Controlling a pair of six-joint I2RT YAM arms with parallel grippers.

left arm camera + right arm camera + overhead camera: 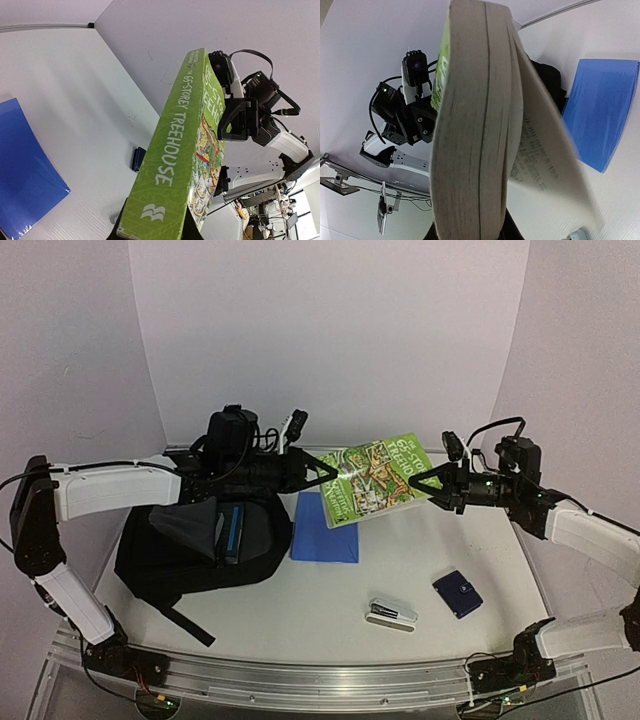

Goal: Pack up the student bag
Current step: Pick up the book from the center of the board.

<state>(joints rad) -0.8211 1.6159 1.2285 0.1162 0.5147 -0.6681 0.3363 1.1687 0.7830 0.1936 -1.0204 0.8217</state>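
Two sets of fingers share one load: your left fingers [325, 470] are clamped on the foot end of the green book [380, 478] and your right fingers [430, 481] on its title end. The book hangs in the air off the worktop [300, 610], just right of the bag [160, 550]. Its long axis runs from one grip to the other, foot end aimed at the bag, cover tipped up toward the overhead camera. The bag lies flat with its mouth gaping on the side nearest the book, and something already sits inside. From the fingers the mouth lies to the left and lower, so I judge the book must travel along its own long axis, foot first. Your left arm reaches across the bag's far edge and is much the nearer. A blue folder [325, 528] lies flat against the bag's right side, directly under that path; a stapler [392, 615] and a dark blue pouch [457, 594] sit well right of the bag.
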